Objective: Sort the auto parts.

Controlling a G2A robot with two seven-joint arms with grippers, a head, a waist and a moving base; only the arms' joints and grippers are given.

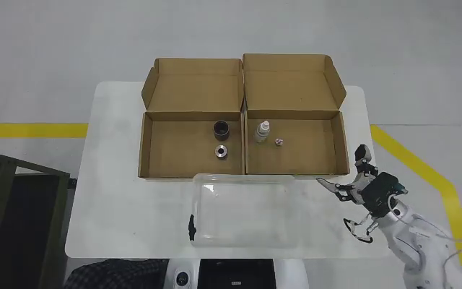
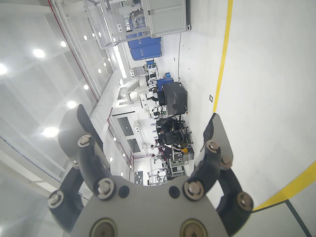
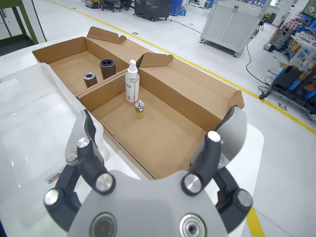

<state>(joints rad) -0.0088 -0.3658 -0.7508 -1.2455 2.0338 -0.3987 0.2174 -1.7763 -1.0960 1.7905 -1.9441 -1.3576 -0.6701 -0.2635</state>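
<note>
On the table (image 1: 115, 180), a dark cylinder (image 1: 221, 130) and a short cylinder (image 1: 220, 152) are stood in the left box (image 1: 148, 155), a bottle (image 1: 262, 131) and a small part (image 1: 279, 142) in the right box (image 1: 339, 144). Near its right corner, the right gripper (image 3: 160, 114) is held spread and empty; the left gripper (image 2: 148, 114) likewise.

The right arm (image 1: 413, 244) sits low at the robot's right side, wrist angled forward and inward. The right gripper (image 3: 160, 114) is spread wide, holding nothing. The left gripper (image 2: 148, 113) points outward, rolled sideways, fingers likewise apart and empty.
</note>
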